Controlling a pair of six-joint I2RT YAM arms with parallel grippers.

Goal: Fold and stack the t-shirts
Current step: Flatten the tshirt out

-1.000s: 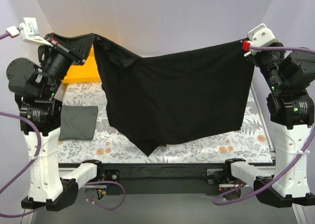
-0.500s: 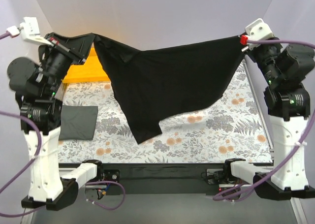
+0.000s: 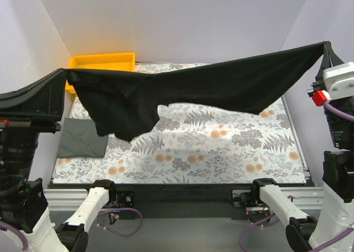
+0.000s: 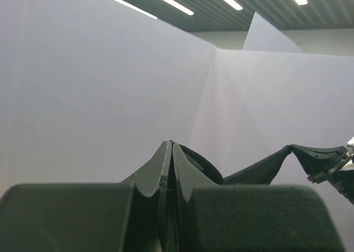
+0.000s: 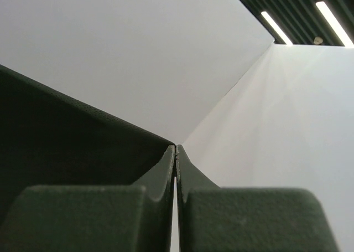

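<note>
A black t-shirt (image 3: 221,88) hangs in the air over the table, stretched in a long band between my two grippers, with a loose part drooping at the left (image 3: 119,111). My left gripper (image 3: 64,72) is shut on its left end and my right gripper (image 3: 327,44) is shut on its right end. Both are raised high. In the left wrist view the left gripper (image 4: 171,144) is shut with the t-shirt (image 4: 260,169) trailing off to the right. In the right wrist view the right gripper (image 5: 176,148) pinches the t-shirt (image 5: 66,135) at its left. A folded dark t-shirt (image 3: 83,138) lies on the table at the left.
A yellow tray (image 3: 102,60) stands at the back left corner. The table carries a floral-print cover (image 3: 221,147). White walls close in the back and both sides. The arm bases (image 3: 102,194) sit at the near edge.
Both arms have lifted and moved apart. The t-shirt, which hung down as a wide sheet, is now pulled taut and nearly level, well above the table.
</note>
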